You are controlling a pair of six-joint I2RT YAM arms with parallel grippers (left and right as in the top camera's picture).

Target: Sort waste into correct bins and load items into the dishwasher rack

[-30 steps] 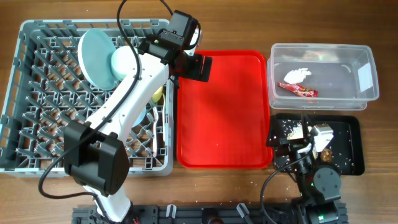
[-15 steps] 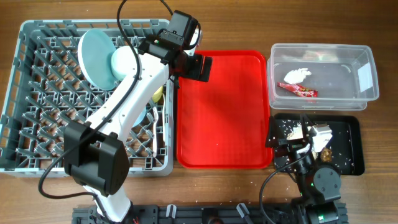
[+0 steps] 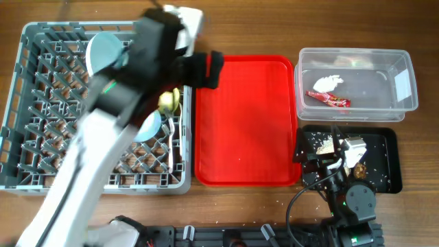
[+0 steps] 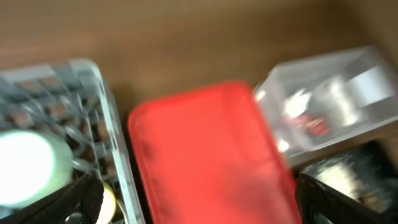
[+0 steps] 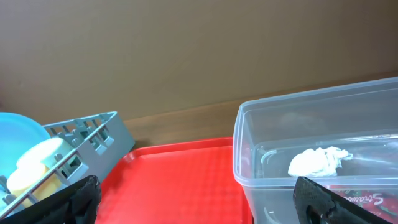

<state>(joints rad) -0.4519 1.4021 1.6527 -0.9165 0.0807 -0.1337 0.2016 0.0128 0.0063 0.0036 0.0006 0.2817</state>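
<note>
- A large grey dishwasher rack [image 3: 31,103] fills the left side of the scene.
- A light blue plate [image 3: 103,49] stands on edge in its far part. A yellow cup [image 3: 169,101] and a pale bowl [image 3: 147,127] sit by its right wall.
- A clear tub [image 3: 406,65], far right, holds a crumpled white napkin [image 3: 327,82] and a red wrapper [image 3: 333,100].
- A black tray [image 3: 388,140], near right, holds whitish food scraps [image 3: 321,144].

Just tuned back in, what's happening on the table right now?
Both grippers are open and hold nothing. The left gripper shows blurred between the dishwasher rack and the red tray; the right gripper sits over the black tray. The plate, yellow cup and a bowl are racked; napkin and wrapper lie in the clear tub, food scraps in the black tray.
</note>
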